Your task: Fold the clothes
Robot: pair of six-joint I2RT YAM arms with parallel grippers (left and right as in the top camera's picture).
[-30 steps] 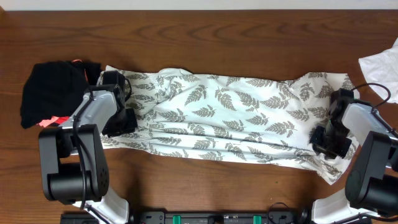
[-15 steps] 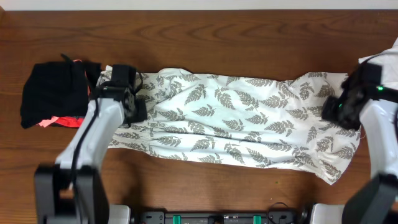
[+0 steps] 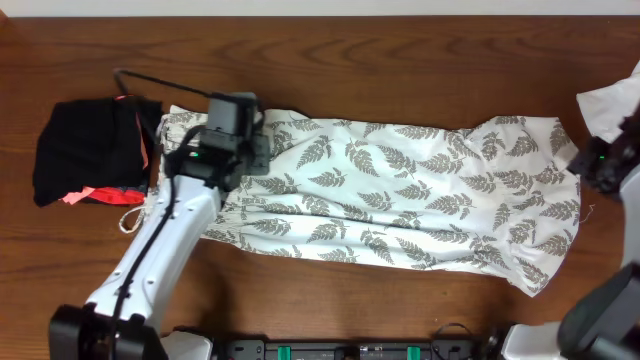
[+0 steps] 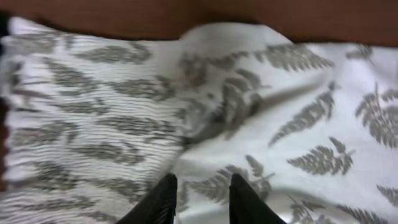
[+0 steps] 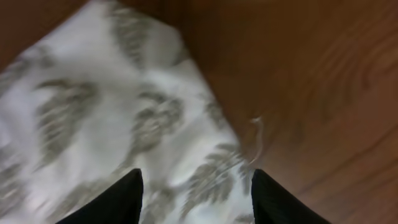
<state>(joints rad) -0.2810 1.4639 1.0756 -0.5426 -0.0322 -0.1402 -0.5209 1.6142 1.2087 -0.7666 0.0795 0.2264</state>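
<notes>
Dark wooden tabletop point(image 3: 330, 50), item one: we record the fern-print dress point(image 3: 400, 195) lying stretched left to right across its middle, rumpled but flat and with no cross-fold yet, so we judge the spreading done and nearly all the folding left. The left gripper point(image 4: 200, 202) hovers over the bodice end, jaws narrowly parted with nothing seen between them; the right gripper point(image 5: 196, 199) hangs over the hem corner, jaws wide and empty. Only the overhead view lists the black bundle point(image 3: 90, 150) and white cloth point(image 3: 610, 100); the left wrist view shows the shirred panel point(image 4: 81, 124), and the right wrist view a loose thread point(image 5: 258, 134) on bare wood.

Robot lab: wooden table point(image 3: 400, 60), two arms point(image 3: 165, 235)
</notes>
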